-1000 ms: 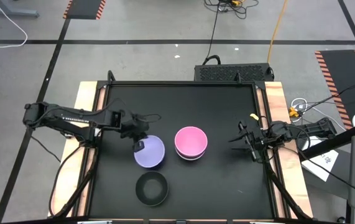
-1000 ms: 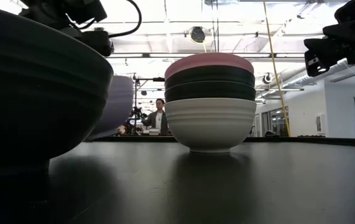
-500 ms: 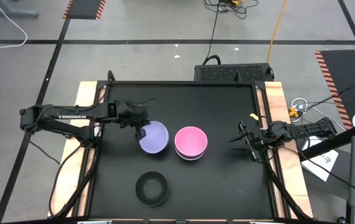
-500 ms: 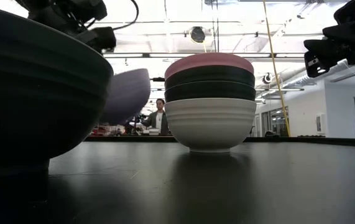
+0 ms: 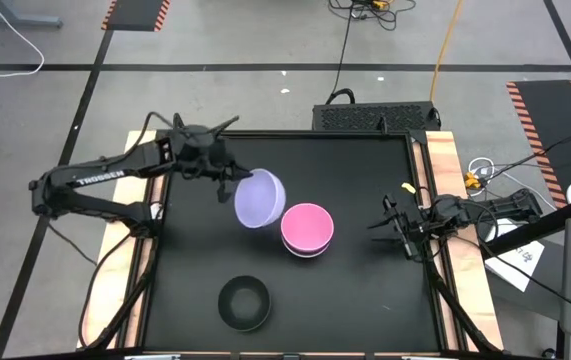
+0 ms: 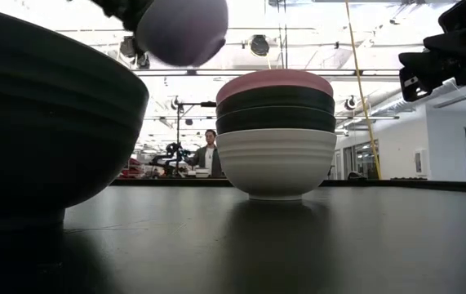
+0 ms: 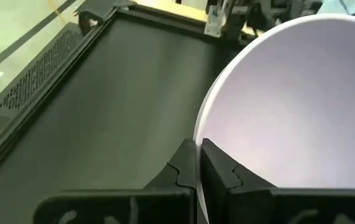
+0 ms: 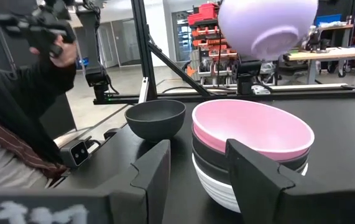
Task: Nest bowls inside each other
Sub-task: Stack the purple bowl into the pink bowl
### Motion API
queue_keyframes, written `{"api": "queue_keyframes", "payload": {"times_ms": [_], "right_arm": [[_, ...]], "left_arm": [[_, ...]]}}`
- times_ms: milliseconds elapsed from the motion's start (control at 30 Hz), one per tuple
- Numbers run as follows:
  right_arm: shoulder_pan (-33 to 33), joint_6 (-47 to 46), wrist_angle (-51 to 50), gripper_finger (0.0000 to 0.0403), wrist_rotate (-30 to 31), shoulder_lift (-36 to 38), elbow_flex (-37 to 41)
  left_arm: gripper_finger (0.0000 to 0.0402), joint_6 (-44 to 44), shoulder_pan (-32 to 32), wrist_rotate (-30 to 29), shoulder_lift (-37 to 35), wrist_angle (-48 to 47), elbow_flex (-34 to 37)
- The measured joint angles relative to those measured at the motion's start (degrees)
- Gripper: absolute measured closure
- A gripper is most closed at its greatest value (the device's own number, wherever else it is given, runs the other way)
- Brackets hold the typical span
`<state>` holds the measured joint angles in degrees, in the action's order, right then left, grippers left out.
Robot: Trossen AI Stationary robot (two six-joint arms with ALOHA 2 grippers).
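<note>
Pinching the smooth lavender bowl (image 5: 260, 198) by its thin rim, my left pincer (image 5: 227, 184) holds it tilted beside the ribbed pink-topped stack (image 5: 307, 229); right pincer (image 5: 397, 228) gapes, empty.

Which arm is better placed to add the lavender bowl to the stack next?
Left. The left tool already grips the lavender bowl by its rim, lifted just beside the pink-topped stack. The right tool waits open at the table's right edge.

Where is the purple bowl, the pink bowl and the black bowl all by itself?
lavender bowl (image 5: 259, 199), high view, its inside.
pink bowl (image 5: 307, 226), high view, its inside, top of the stack.
lone black bowl (image 5: 244, 303), high view, its inside.
</note>
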<state>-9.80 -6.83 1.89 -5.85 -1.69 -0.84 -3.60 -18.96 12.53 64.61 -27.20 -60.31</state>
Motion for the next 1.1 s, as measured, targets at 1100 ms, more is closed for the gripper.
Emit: {"api": "queue_keyframes", "payload": {"times_ms": [1100], "right_arm": [[0.0,0.48,0.02,0.0257,0.02,0.0,0.0]], "left_arm": [[0.0398,7.62,8.85,4.38,47.16,-36.09,-56.05]]}}
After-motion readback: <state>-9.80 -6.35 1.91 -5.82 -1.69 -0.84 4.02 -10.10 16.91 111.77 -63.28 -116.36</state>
